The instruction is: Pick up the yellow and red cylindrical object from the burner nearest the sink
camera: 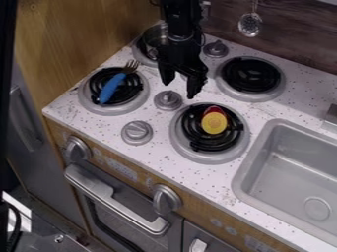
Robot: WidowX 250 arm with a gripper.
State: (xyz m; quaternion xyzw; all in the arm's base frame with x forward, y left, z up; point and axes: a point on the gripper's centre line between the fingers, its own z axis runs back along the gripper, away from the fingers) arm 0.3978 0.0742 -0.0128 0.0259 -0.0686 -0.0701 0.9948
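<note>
we have the gripper empty, its fingers apart, above the far side of a knob. to grasp the red-and-yellow object on the near right burner, we'd centre over it, lower straight and squeeze gently.

Blue-handled fork on burner

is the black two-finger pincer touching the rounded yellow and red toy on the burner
Apart: the camera view shows part of the black coil burner between the open pincer and the yellow and red toy.
</note>
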